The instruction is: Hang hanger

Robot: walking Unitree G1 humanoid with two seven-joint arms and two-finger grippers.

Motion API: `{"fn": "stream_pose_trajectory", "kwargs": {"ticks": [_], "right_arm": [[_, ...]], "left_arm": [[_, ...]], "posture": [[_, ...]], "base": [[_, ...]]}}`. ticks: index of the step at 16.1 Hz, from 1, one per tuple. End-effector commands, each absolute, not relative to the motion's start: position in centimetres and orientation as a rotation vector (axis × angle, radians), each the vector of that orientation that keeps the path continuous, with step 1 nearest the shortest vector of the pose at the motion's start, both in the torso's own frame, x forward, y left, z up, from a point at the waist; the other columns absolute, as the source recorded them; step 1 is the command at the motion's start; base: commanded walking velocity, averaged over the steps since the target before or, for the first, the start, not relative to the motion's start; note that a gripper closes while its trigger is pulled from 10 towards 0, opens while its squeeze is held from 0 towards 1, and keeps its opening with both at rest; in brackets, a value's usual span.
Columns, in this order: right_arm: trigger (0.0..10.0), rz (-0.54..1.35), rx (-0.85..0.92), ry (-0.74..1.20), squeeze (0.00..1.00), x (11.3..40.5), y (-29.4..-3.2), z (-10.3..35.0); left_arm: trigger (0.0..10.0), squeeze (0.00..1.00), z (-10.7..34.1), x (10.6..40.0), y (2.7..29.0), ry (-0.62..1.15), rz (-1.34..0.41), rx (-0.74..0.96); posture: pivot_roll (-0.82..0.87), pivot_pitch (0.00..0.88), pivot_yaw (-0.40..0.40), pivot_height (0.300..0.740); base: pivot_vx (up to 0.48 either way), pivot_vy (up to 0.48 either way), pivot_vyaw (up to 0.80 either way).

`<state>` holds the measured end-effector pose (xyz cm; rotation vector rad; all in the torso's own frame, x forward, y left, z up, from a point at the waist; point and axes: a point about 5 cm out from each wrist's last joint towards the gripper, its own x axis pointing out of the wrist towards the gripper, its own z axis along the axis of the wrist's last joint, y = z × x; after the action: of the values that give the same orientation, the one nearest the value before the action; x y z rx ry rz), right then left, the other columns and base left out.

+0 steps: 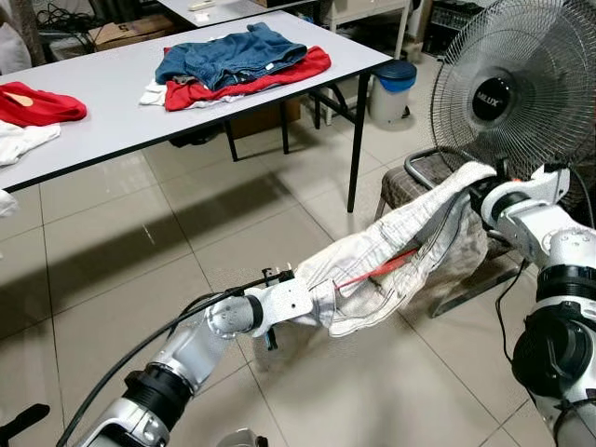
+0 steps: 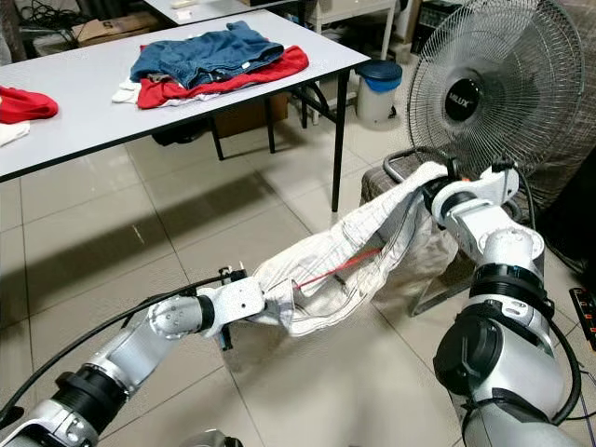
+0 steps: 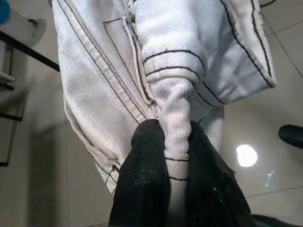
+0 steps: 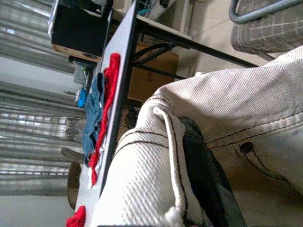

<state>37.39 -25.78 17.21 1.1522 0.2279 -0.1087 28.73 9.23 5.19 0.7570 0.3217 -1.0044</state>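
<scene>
Left gripper clamped on a twisted band of white trousers, black fingers pressed to either side of the cloth. Right gripper closed on the other end of the waistband, one dark finger tucked under a belt loop, cloth bunched over the rest. Trousers stretched between the two, sagging in the middle above the tiled floor, held up off it. Red hanger lodged inside the trousers, seen as a thin red bar through the opening, roughly midway between the grippers; hook hidden.

Behind the right arm: one fan with a round wire cage, standing just beyond the raised end of the trousers. Below it one chair with a grey tube frame and a checked seat, partly covered by the hanging cloth.

Further out: one grey table on black legs. On it one heap of three layers, blue jeans on top of a red garment on top of something white. Near the table's left end one more red garment, with white cloth just beside it. One white bin with a blue lid past the table's far corner, contents not visible. One cardboard box behind the table, shut as far as could be told.
</scene>
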Motion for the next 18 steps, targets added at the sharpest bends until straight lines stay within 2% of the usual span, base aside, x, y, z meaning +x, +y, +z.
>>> {"fn": "stream_pose_trajectory", "kwargs": {"ticks": [1,2,3,4,5,7,9,11,12,14,16,18], "right_arm": [[0.0,-0.054,1.154,0.145,0.00,37.9,-25.7,19.8],[0.0,-0.024,1.098,0.158,0.00,37.7,-25.3,19.8],[0.0,-0.017,1.087,0.161,0.00,37.6,-25.2,19.8],[0.0,0.006,1.035,0.170,0.00,37.3,-24.9,19.6],[0.0,0.010,1.011,0.173,0.00,37.2,-24.8,19.6],[0.0,0.044,0.898,0.205,0.00,36.8,-24.0,18.8],[0.0,0.077,0.798,0.208,0.00,36.4,-23.5,18.9],[0.0,0.118,0.648,0.168,0.00,36.2,-23.6,20.1],[0.0,0.153,0.507,0.137,0.00,35.9,-23.3,20.8],[0.0,0.172,0.443,0.120,0.00,35.6,-22.9,21.0],[0.0,0.172,0.416,0.040,0.00,35.4,-22.9,22.4],[0.0,0.196,0.335,-0.146,0.00,34.2,-23.3,26.1]], "left_arm": [[0.0,0.00,5.8,29.5,9.5,0.323,-0.933,0.679],[0.0,0.00,6.8,30.8,9.9,0.313,-0.795,0.526],[0.0,0.00,7.1,31.0,10.1,0.314,-0.778,0.494],[0.0,0.00,8.1,31.6,10.2,0.307,-0.759,0.355],[0.0,0.00,8.4,31.7,10.2,0.301,-0.756,0.296],[0.0,0.00,10.9,31.9,8.9,0.210,-0.849,0.044],[0.0,0.00,11.9,31.7,8.4,0.199,-0.903,-0.088],[0.0,0.00,12.7,32.1,8.9,0.193,-0.875,-0.200],[0.0,0.00,13.5,33.1,9.6,0.161,-0.767,-0.324],[0.0,0.00,13.9,33.8,10.1,0.133,-0.683,-0.395],[0.0,0.00,14.0,34.4,11.0,0.126,-0.590,-0.385],[0.0,0.00,14.1,35.1,12.5,0.119,-0.452,-0.459]], "posture": [[-0.13,0.000,0.037,0.740],[-0.13,0.000,0.034,0.740],[-0.13,0.000,0.034,0.740],[-0.13,0.000,0.033,0.740],[-0.13,0.000,0.033,0.740],[-0.13,0.000,0.034,0.740],[-0.13,0.000,0.036,0.740],[-0.14,0.000,0.044,0.740],[-0.14,0.000,0.044,0.740],[-0.14,0.000,0.043,0.740],[-0.14,0.000,0.043,0.740],[-0.14,0.000,0.043,0.740]], "base": [[0.000,0.000,0.00],[0.000,0.000,0.00],[0.000,0.000,0.00],[0.000,0.000,0.00],[0.000,0.000,0.00],[0.000,0.000,0.00],[0.000,0.000,0.00],[0.000,0.000,0.00],[0.000,0.000,0.00],[0.000,0.000,0.00],[0.000,0.000,0.00],[0.000,0.000,0.00]]}}
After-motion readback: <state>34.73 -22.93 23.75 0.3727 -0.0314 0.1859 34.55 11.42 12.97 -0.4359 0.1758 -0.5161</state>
